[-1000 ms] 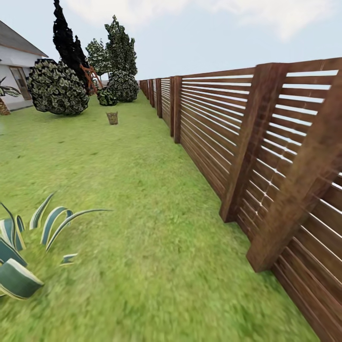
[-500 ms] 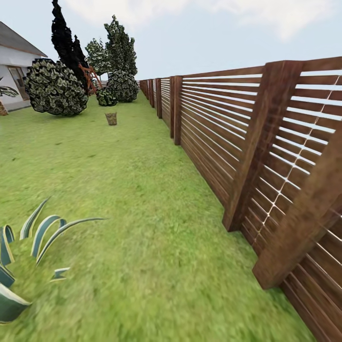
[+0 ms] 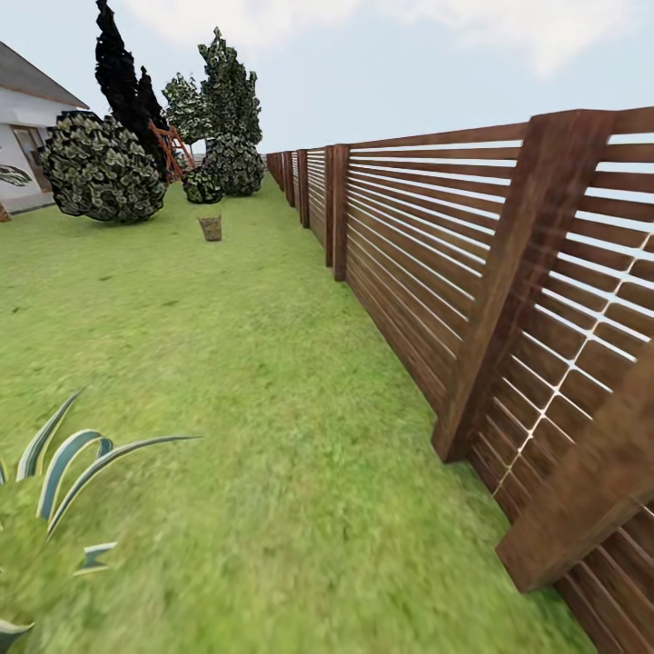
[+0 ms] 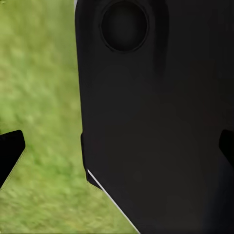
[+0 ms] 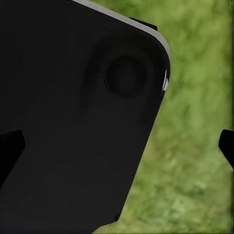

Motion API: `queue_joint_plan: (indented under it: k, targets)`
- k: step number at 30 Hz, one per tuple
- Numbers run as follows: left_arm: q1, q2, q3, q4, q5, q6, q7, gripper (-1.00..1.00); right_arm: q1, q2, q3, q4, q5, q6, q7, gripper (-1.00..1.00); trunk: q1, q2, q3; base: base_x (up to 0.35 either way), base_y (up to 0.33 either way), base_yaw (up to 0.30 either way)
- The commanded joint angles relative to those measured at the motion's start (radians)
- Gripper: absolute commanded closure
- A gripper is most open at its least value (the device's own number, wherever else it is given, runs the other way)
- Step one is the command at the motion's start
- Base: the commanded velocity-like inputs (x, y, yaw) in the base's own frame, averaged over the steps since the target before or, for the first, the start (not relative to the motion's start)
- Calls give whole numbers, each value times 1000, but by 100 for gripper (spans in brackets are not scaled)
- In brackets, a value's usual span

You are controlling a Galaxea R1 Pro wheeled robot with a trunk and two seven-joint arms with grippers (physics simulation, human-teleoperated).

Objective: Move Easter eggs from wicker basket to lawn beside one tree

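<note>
A wide strip of the lawn (image 3: 245,381) is lying open ahead, running far toward the back of the garden, with a brown slatted fence (image 3: 472,300) bounding it all along the right and slanting close at the near right. At the near left a spiky striped plant (image 3: 54,490) is poking into the grass, leaving free room between it and the fence. The wicker basket (image 3: 211,228) is standing upright far ahead on the lawn, slightly left of centre, well apart from the fence, its rim facing up and its body tapering downward; any eggs in it are too small to tell. Beyond it round bushes (image 3: 100,168) and dark trees (image 3: 123,73) are rising at the far left, beside a white house (image 3: 23,136). In the wrist views, the left gripper (image 4: 117,151) and right gripper (image 5: 117,146) are showing dark fingertips at opposite picture edges, spread wide and holding nothing, over grass and a black robot body panel (image 4: 156,117), well away from the basket.
</note>
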Motion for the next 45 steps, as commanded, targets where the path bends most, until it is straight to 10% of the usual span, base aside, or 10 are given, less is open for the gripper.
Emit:
queue_joint_plan:
  k: [1, 45]
  targets:
    - [0, 0, 0, -1, 0, 0, 0, -100, -1, -1, 4, 1, 2, -3, 0, -100, 1, 0, -1, 325, 0, 0]
    - [0, -9, 0, 0, -3, 0, 2, -100, 0, -2, 7, 1, 5, -3, 0, -100, 1, 0, -1, 325, 0, 26]
